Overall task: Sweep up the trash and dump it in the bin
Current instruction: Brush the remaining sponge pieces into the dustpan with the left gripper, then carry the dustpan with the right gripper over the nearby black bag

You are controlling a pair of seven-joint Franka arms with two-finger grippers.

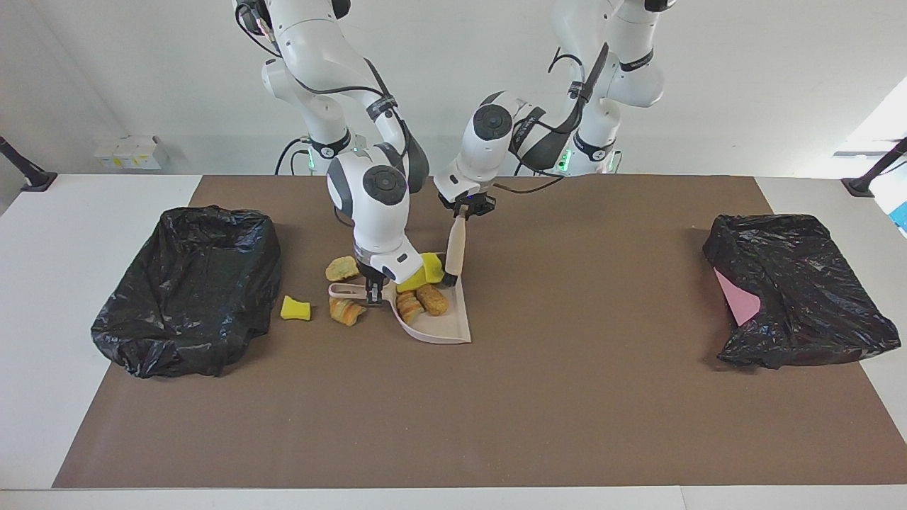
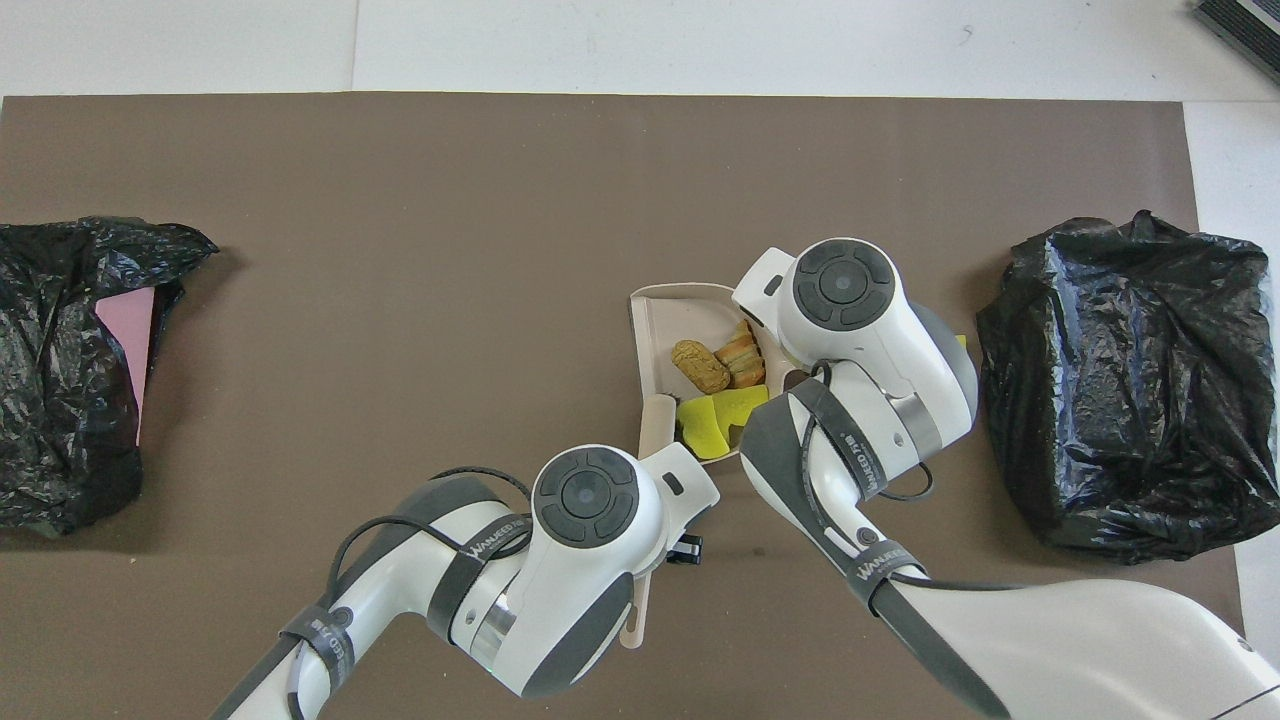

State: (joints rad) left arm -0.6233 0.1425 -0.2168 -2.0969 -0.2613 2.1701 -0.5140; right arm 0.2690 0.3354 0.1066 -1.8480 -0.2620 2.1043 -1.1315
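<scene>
Gripped at its upper end by the left gripper (image 1: 468, 210), whose fingers are closed on the handle, a beige brush (image 1: 454, 249) is held tilted, its dark bristles down at the edge of the dustpan (image 1: 446, 327) that lies nearest the robots. The brush tip is seen touching or just beside two yellow foam chunks (image 1: 424, 272), which lie pressed together at that edge of the pan, partly hidden under the right arm's wrist. In the overhead view the same chunks (image 2: 718, 420) are shown inside the pan rim, right next to the brush head (image 2: 657, 424).

The right gripper (image 1: 373, 290) is clamped on the dustpan handle (image 1: 345, 290), with the pan resting flat on the brown mat (image 1: 567, 397). Two tan bread-like pieces (image 1: 423, 302) are lying side by side in the middle of the pan, farther from the robots than the yellow chunks.

Three lumps are left outside the pan, toward the right arm's end of the table: a bread piece (image 1: 343, 268) nearer the robots than the handle, another bread piece (image 1: 346, 311) just beside the handle and farther from the robots, and a yellow chunk (image 1: 295, 308) between that piece and a black-bagged bin (image 1: 188, 287).

A second black-bagged bin (image 1: 801, 290), with a pink patch showing, is placed at the left arm's end of the table, well apart from the pan.
</scene>
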